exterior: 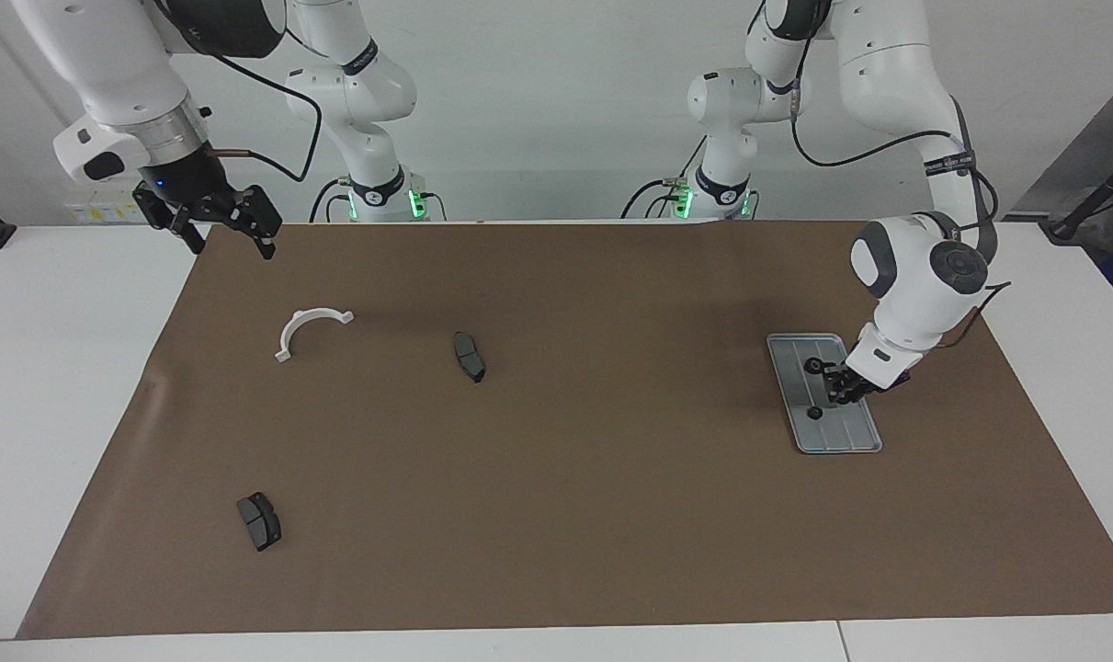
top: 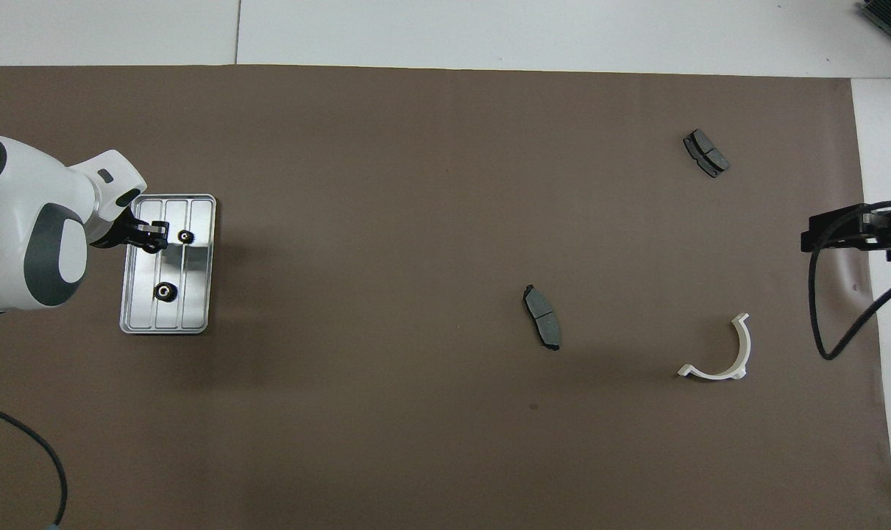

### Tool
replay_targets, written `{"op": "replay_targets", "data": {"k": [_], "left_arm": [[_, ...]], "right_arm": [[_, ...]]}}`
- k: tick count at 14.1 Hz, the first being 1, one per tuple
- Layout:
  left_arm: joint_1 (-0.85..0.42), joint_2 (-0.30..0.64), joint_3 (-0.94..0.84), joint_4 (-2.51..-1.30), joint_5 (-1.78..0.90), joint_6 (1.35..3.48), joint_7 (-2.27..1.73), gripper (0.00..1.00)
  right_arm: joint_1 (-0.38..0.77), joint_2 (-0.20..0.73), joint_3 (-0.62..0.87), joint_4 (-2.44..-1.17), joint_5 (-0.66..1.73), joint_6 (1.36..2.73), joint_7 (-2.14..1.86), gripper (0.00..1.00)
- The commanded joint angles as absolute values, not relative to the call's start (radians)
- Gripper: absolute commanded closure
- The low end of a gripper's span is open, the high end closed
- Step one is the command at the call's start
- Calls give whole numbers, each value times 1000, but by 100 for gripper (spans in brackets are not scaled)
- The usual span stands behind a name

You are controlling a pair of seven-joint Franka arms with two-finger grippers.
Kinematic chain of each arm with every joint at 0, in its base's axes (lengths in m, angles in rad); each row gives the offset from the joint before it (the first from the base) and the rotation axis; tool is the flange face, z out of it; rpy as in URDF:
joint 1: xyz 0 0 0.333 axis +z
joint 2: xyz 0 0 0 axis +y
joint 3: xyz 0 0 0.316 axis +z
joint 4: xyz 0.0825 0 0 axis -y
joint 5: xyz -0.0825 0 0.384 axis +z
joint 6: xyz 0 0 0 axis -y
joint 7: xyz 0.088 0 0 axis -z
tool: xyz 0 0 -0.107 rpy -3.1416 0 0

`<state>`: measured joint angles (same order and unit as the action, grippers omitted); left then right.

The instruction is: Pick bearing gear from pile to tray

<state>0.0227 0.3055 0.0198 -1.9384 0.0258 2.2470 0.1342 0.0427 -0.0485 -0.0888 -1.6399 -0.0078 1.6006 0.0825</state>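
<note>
Here, left gripper (exterior: 834, 386) over tray (exterior: 848, 439), right gripper (exterior: 228, 230) waiting, fingers apart.

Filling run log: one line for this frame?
left gripper: over tray, shut on gear | right gripper: open, waiting | two gears in tray

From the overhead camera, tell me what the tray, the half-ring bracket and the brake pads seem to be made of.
Tray: probably metal, silver-grey with a soft sheen and lengthwise ridges.
Half-ring bracket: likely plastic, plain matte white, no shine.
Brake pads: dark grey and dull; each face looks like matte friction material, though the make-up is unclear from here.
</note>
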Motion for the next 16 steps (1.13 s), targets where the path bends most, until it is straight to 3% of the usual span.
{"op": "replay_targets", "data": {"k": [1,3,8,13,16], "left_arm": [[31,261,9,-1985,40,2273,134,66],[31,261,9,-1980,40,2270,132,0],[20,209,8,-1935,40,2208,129,0],[6,179,-3,-1573,40,1716,126,0],[5,94,-5,-1520,32,1632,126,0]], "right_arm": [[37,-44,-87,-1626,3,1577,60,0],[38,-48,-89,-1632,6,1577,64,0],[38,-48,-87,-1632,6,1577,63,0],[38,-48,-87,-1632,6,1577,63,0],[38,-48,-87,-1632,6,1577,63,0]]}}
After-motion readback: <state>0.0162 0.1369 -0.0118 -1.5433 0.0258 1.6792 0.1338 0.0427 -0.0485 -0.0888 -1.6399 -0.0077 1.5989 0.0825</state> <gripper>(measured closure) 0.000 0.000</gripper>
